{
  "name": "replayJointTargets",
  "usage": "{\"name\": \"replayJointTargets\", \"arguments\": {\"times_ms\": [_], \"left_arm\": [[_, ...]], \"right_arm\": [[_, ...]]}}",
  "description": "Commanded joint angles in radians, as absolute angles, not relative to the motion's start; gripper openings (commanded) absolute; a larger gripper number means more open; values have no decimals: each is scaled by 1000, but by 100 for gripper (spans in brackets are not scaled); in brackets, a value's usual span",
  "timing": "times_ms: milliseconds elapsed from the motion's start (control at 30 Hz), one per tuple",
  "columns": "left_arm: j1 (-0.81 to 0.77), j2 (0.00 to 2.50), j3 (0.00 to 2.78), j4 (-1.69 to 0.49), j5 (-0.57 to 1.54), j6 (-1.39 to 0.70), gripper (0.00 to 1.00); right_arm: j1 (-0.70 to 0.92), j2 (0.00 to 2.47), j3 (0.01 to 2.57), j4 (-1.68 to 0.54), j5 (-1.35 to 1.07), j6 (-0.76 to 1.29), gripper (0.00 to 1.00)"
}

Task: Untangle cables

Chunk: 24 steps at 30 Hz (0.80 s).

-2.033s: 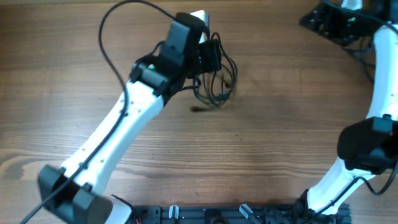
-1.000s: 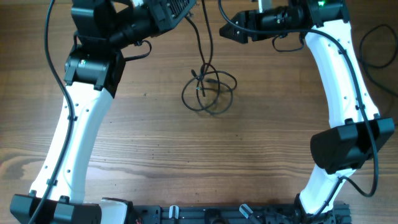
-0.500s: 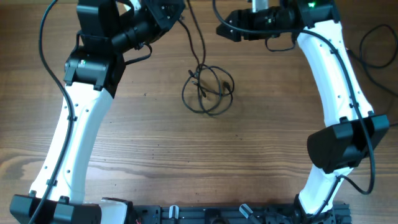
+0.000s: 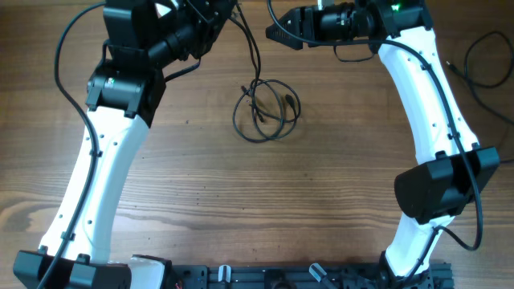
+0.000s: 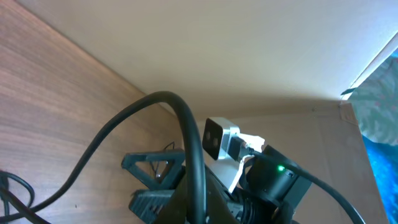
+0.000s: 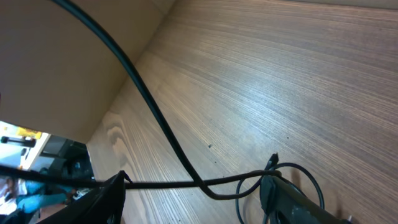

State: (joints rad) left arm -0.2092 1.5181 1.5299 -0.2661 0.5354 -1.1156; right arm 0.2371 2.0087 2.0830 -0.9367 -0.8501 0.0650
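The cables point(image 4: 267, 112) lie as a small tangle of thin black loops on the wooden table, at the far middle. Two strands rise from the tangle to my left gripper point(image 4: 227, 10), which is shut on them at the far edge. In the left wrist view one strand point(image 5: 186, 130) arcs out of the shut jaws point(image 5: 199, 211). My right gripper point(image 4: 275, 34) hovers open just right of the lifted strands. In the right wrist view the strands cross between the spread fingers point(image 6: 194, 182), with the loops point(image 6: 298, 177) beyond.
Another loose black cable lies on the table at the far right. A black fixture point(image 4: 305, 277) runs along the near edge. A beige wall point(image 5: 249, 50) stands behind the table's far edge.
The left gripper has lifted two strands from the tangle to the far edge. The right arm swung in from the right and crept left toward those strands, and the loops shifted slightly.
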Motion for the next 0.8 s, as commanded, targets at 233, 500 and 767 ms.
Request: {"name": "replayJointTargets", "arguments": {"times_ms": [233,500,767], "left_arm": [[-218,1501,1538,-675,339,-1079,4],[-219,1499,1538,-850,353,-523,4],[-217,1415,1539,-754,411,-265,4]], "right_arm": [[244,2025,2079,-957,-828,110,68],[297,2025,2079,-965,-786,104,68],[300,2025,2079,-955,-787,104,68]]}}
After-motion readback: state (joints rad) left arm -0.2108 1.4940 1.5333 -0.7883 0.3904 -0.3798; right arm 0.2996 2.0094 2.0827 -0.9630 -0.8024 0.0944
